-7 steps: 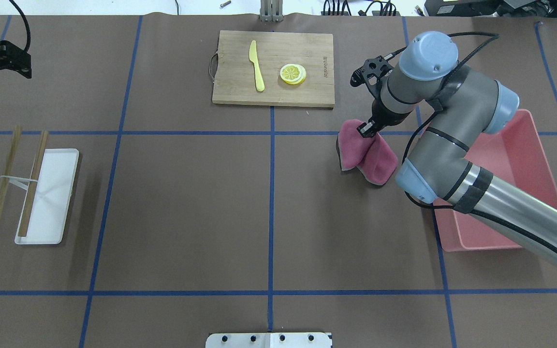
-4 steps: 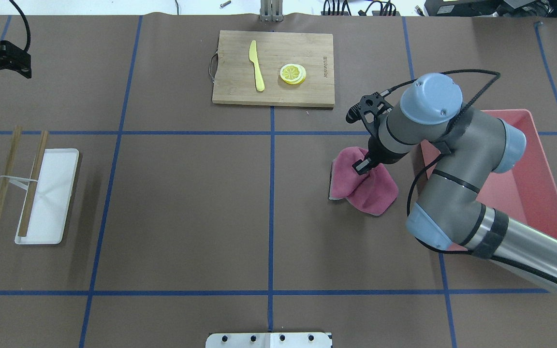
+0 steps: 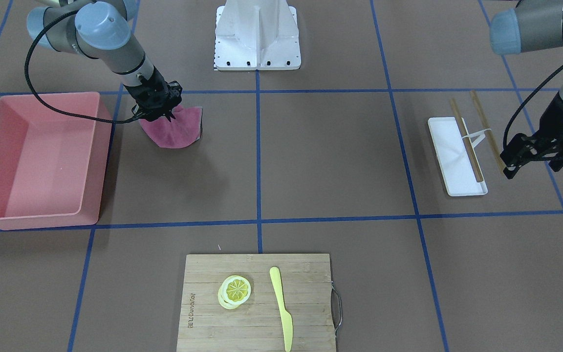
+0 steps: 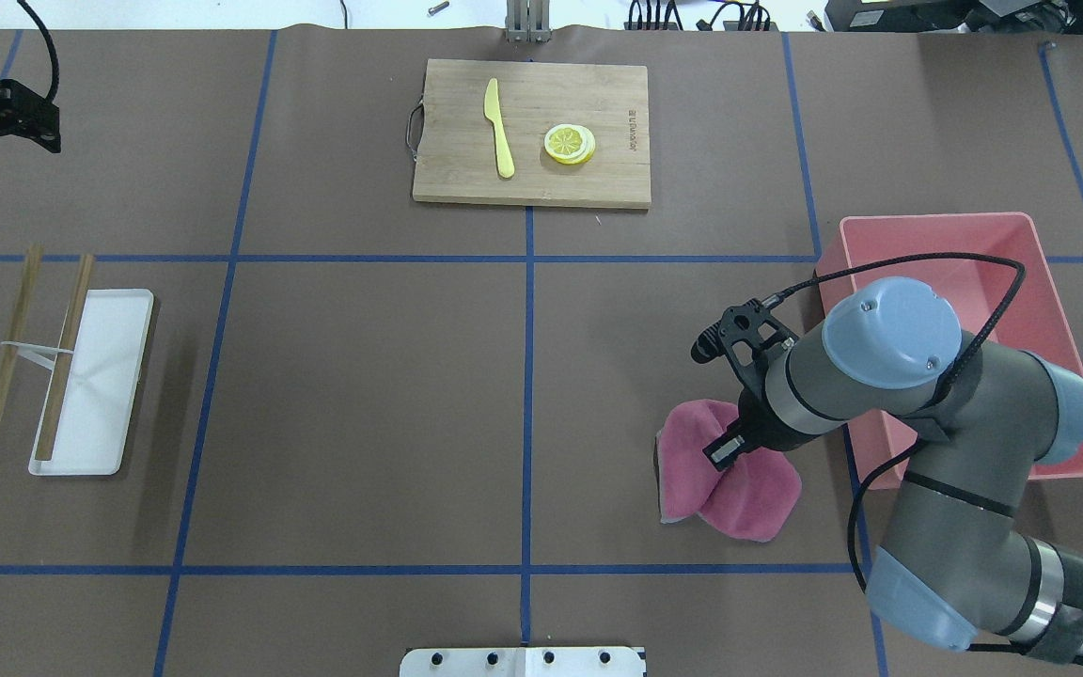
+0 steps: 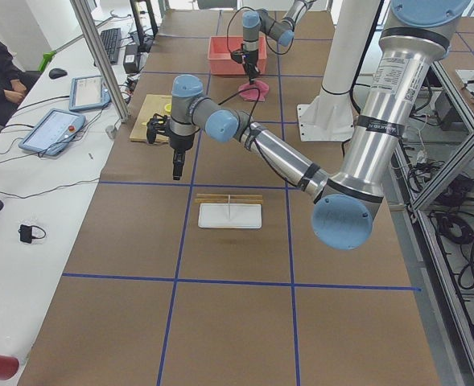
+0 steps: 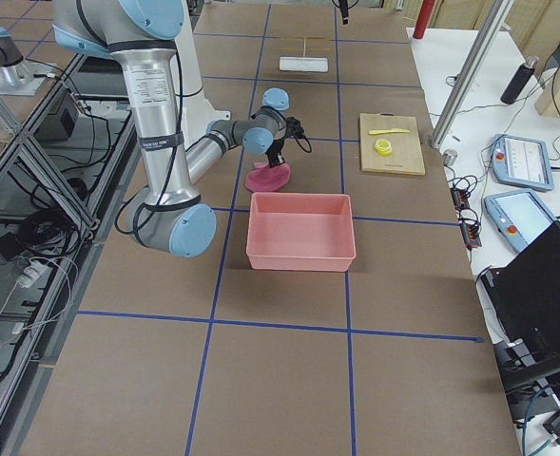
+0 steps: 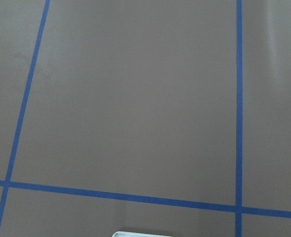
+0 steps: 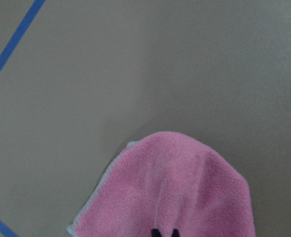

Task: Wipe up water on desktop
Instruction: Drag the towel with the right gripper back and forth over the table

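The right tool (image 4: 723, 451) is closed on a bunched fold of the pink cloth (image 4: 750, 498), whose two flaps spread flat on the counter (image 4: 363, 376) in its right half, toward the robot-side edge. The cloth stops just short of the blue tape line (image 4: 692, 569) that runs along that edge. Toward the right end, the pink bin (image 4: 927, 226) stands close by. The right arm covers the bin's robot-side corner and the gap between bin and cloth, but the front view shows they do not touch. Toward the left end, a wide bare stretch of counter runs from the cloth to the white tray (image 4: 104, 376), with two wooden sticks (image 4: 6, 348) just beside and across it.

At the middle of the far edge, well apart from the cloth, lies the cutting board (image 4: 617, 179), carrying a yellow knife (image 4: 498, 127) and a lemon slice (image 4: 570, 143).

In the right wrist view only two dark fingertips (image 8: 156, 232) show (close together, at the bottom edge). Whether the matte surface is wet cannot be made out.

The left tool (image 3: 508, 171) hangs above the counter's left end on the far side, cut off at the overhead view's edge. It is open.
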You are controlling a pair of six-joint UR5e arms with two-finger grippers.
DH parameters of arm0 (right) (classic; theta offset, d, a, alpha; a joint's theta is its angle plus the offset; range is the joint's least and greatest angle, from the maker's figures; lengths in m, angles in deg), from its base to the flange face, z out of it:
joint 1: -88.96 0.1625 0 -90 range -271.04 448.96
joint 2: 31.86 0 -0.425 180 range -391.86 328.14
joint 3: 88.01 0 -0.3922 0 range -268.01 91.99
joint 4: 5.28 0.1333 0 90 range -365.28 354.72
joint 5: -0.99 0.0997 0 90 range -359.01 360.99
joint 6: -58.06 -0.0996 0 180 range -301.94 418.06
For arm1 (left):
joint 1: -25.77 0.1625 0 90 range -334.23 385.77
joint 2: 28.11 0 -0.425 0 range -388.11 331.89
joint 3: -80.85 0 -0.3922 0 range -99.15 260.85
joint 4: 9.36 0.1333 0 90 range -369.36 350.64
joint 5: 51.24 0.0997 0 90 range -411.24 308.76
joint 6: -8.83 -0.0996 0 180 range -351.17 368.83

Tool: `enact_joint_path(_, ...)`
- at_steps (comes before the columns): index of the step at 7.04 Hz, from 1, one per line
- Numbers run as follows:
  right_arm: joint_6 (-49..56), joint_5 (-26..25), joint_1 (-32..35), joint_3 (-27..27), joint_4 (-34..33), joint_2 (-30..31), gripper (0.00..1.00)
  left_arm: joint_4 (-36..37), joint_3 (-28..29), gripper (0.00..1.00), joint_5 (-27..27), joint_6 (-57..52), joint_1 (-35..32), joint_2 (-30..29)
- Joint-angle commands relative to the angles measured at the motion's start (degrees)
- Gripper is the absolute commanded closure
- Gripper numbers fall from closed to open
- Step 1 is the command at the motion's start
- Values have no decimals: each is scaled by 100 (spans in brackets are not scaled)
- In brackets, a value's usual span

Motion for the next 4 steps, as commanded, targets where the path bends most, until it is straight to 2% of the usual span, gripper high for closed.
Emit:
enact_joint_path(1,-126,-95,-334,-55,-19,-12,100,0,0,2,-6,-7,0,-6)
enact_joint_path(4,84,-97,707,-1344,-10,-1029,100,9,26,2,3,2,0,-59)
